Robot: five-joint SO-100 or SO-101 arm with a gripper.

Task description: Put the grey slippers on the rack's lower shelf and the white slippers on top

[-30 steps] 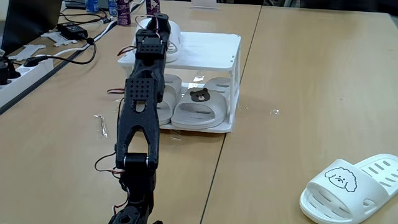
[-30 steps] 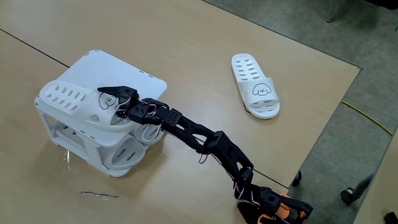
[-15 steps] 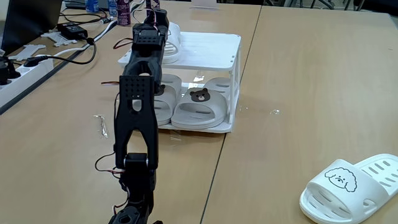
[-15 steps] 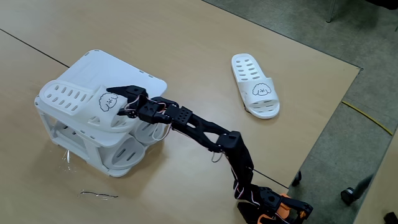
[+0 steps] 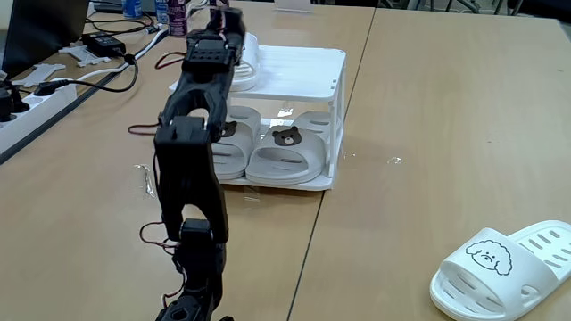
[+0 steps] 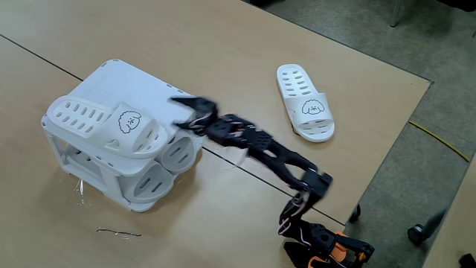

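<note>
The white rack (image 5: 303, 67) (image 6: 130, 78) stands on the table. Both grey slippers (image 5: 287, 153) (image 6: 177, 153) lie side by side on its lower shelf (image 5: 323, 181), bear badge showing. One white slipper (image 5: 246, 55) (image 6: 100, 123) rests on the top tier. The other white slipper (image 5: 507, 266) (image 6: 305, 100) lies on the table far from the rack. My gripper (image 5: 220, 18) (image 6: 187, 112) is blurred. It hovers just off the rack's top edge, clear of the slipper there, and looks open and empty.
A power strip (image 5: 36, 92), cables and bottles (image 5: 176, 13) crowd the table's left side in a fixed view. A thin bent wire (image 5: 144, 178) (image 6: 119, 233) lies in front of the rack. The table edge (image 6: 405, 141) drops to the floor past the loose slipper.
My gripper has let go of the white slipper on the top tier and pulled back and up from it as the arm folded. The slipper stayed on the rack.
</note>
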